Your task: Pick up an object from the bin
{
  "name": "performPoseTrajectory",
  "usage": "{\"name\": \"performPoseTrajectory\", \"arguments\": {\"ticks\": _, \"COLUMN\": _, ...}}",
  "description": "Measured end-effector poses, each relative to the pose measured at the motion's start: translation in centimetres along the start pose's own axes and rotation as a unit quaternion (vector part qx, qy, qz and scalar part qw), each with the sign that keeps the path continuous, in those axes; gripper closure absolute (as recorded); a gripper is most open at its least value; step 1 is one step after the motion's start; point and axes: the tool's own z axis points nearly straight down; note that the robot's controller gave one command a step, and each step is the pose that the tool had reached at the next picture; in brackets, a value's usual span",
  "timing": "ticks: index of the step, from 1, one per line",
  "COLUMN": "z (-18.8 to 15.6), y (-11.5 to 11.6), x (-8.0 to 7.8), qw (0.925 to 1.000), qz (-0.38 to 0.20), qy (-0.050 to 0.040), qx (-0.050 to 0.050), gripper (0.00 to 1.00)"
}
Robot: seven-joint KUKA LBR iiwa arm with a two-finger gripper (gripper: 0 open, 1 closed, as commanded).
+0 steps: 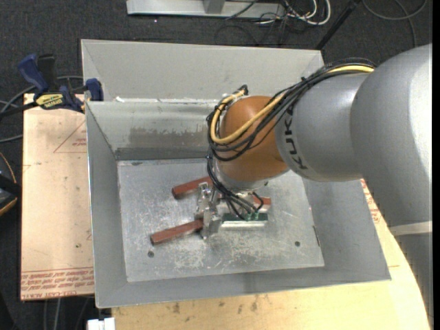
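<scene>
The pick is not yet done: the end effector, its width impossible to tell, sits low in the bin.

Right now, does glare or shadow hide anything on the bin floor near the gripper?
Camera view: no harsh glare, just a dull sheen on the bin's back wall; its floor is evenly lit, so both reddish fingers of the gripper show plainly; the arm, not shadow, blocks part of it.
</scene>
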Motion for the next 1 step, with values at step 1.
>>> {"name": "performPoseTrajectory", "arguments": {"ticks": 1, "z": -14.13, "y": -2.01, "x": -2.0, "qw": 0.9943, "qz": -0.106, "qy": 0.0018, "qx": 0.001, "gripper": 1.0}}
